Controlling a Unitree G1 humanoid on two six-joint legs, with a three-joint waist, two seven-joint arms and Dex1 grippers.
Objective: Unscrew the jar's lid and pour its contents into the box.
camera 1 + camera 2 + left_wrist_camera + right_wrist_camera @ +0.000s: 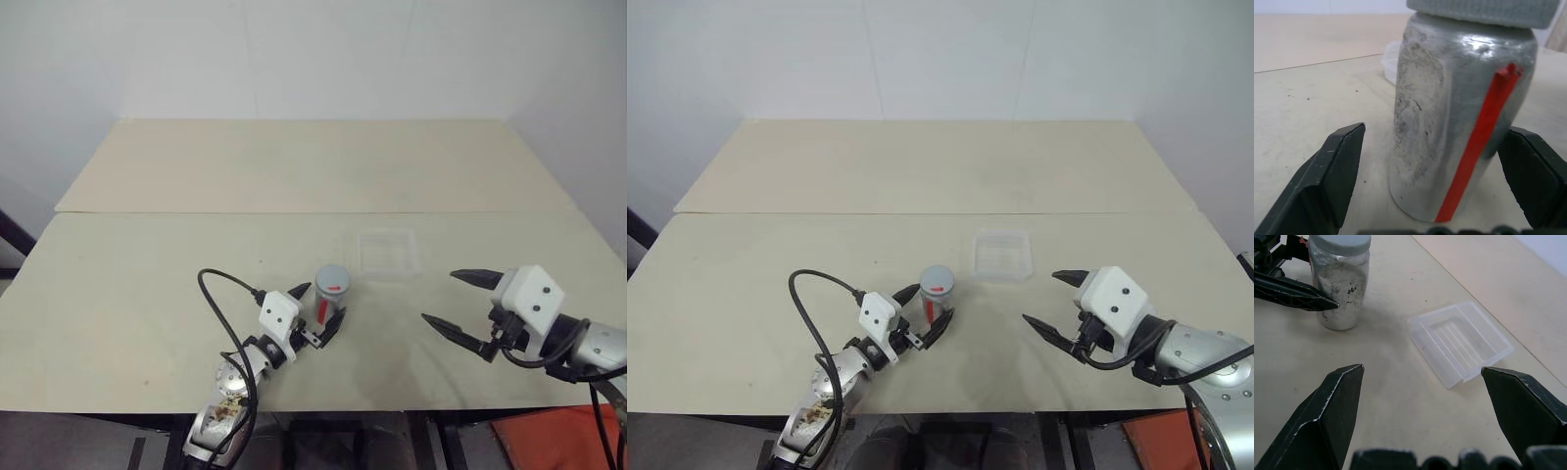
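Observation:
The silver-grey jar (pixel 331 299) with a red stripe stands upright on the table near the front, with its grey lid (pixel 333 279) on top. My left gripper (pixel 321 305) is open, one black finger on each side of the jar. The left wrist view shows the jar (pixel 1459 122) close up between the fingers (pixel 1327 176), with a gap on the left side. The clear plastic box (pixel 388 252) lies flat a little behind and to the right of the jar. My right gripper (pixel 441 297) hovers open to the right of the jar and in front of the box (pixel 1459 342), holding nothing.
The pale wooden table (pixel 147 294) has a seam (pixel 196 212) running across its middle, with a second board behind it. A white wall stands behind it. A black cable (pixel 220 294) loops above my left wrist. An orange object (pixel 549 436) sits below the table's front right edge.

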